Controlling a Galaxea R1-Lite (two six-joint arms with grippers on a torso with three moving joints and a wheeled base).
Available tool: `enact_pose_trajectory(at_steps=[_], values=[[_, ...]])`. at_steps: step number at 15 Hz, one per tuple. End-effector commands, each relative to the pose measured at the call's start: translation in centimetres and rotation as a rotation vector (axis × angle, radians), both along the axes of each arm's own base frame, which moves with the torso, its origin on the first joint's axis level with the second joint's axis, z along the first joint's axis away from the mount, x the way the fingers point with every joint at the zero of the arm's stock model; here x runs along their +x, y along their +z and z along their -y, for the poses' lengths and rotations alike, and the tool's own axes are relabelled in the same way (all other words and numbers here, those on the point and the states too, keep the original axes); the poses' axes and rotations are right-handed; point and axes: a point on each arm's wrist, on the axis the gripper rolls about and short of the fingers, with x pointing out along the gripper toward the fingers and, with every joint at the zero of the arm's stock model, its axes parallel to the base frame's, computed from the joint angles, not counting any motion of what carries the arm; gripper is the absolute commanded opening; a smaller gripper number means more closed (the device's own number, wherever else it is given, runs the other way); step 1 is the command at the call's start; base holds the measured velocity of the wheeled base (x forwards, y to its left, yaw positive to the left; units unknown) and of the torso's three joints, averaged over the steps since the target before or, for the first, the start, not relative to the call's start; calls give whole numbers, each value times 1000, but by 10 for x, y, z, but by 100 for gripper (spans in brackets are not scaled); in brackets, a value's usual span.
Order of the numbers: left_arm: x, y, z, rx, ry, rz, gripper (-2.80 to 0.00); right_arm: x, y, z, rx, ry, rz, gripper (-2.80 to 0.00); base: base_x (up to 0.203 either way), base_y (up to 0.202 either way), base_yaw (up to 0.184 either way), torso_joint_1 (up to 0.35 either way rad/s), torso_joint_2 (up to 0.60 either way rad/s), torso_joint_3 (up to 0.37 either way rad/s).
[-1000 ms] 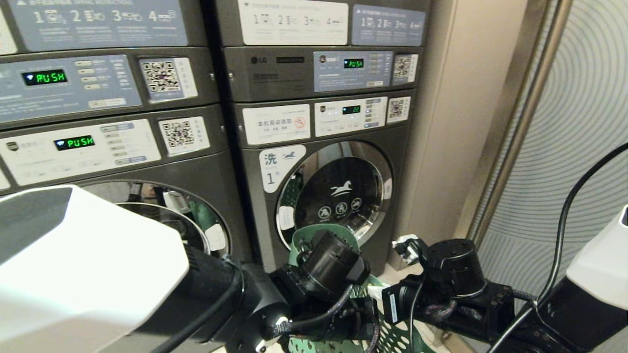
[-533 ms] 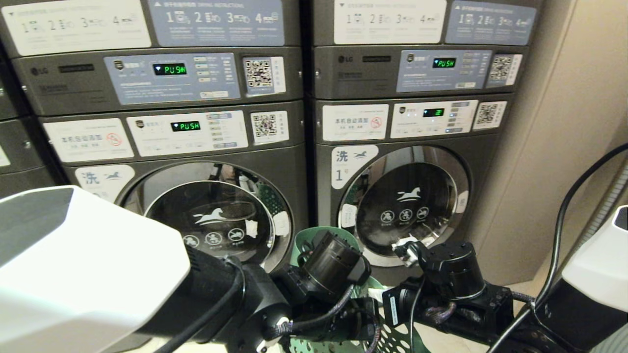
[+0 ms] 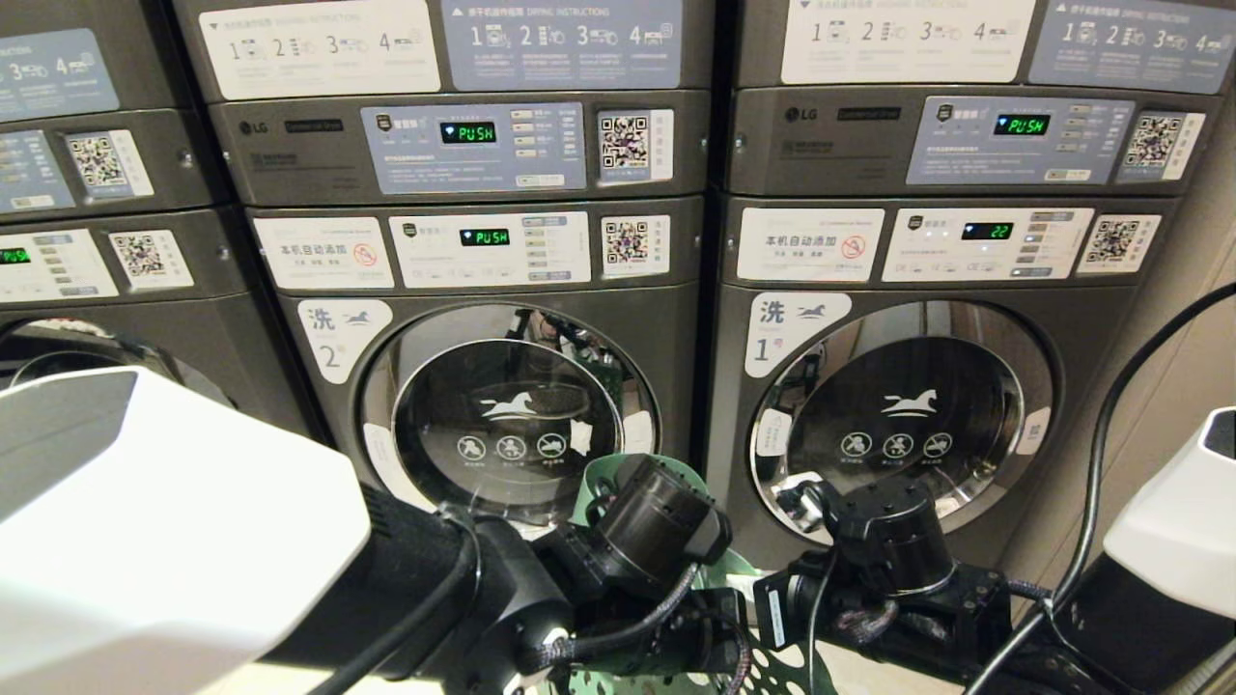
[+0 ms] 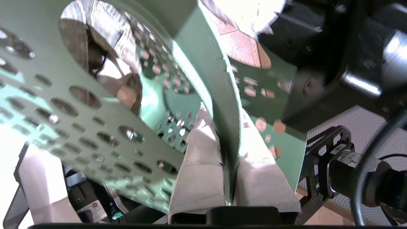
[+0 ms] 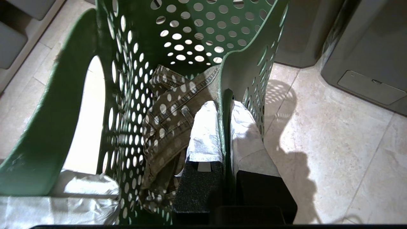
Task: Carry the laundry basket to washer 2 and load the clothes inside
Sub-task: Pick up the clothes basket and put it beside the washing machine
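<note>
- Gripping the basket [image 5: 244, 41] at two rims: left claw [image 4: 227, 178] clamped on one green wall, right claw [image 5: 224, 136] clamped on another, padded fingers [image 5: 205, 130] either side of the plastic in both wrist views.
- Hanging between the two arms, clear of the tiled floor [image 5: 334, 133] by the look of the right wrist view; in the head view only slivers of green show, low and centre, behind the wrists.
- Lying in the bottom: the clothes [image 5: 171, 105], a small olive-grey bundle (denim-like seams showing), slumped against the wall by the right claw.
- Facing washer 2 [image 3: 507, 430], door shut, label at its upper left; washer 1 [image 3: 903, 415] just beside it on the right, a third machine partly seen at far left.
- Handling, as a guess: basket stiff but thin-walled, likely to flex and swing under a rim pinch; light with so little inside. Smooth plastic, so apt to slip if either claw loosens. Oval handle slots or the thick rim look the surest hold.
- Clothes soft, limp, light; best pinched at a raised fold near the middle, else likely to trail and snag on the holes.
- Remaining, as judged: set basket down before washer 2, open door, transfer clothes.
</note>
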Motion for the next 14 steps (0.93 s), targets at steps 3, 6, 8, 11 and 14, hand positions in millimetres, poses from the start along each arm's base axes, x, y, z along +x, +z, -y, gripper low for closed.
enact_pose_trajectory(at_steps=[3,6,8,11,14], values=[[0,0,0,-2,4,-2,-280,-1,1,-1,12,3,17,-280,0,0,0,0,0,0],[0,0,0,-3,2,-2,-280,-1,1,0,11,3,16,-280,0,0,0,0,0,0],[-1,2,0,-6,3,-2,-280,-1,0,-1,10,5,14,-280,0,0,0,0,0,0],[-1,2,0,-8,2,1,-280,-1,-1,0,7,5,10,-280,0,0,0,0,0,0],[-1,2,1,-7,1,0,-280,-1,-1,-1,6,5,8,-280,0,0,0,0,0,0]])
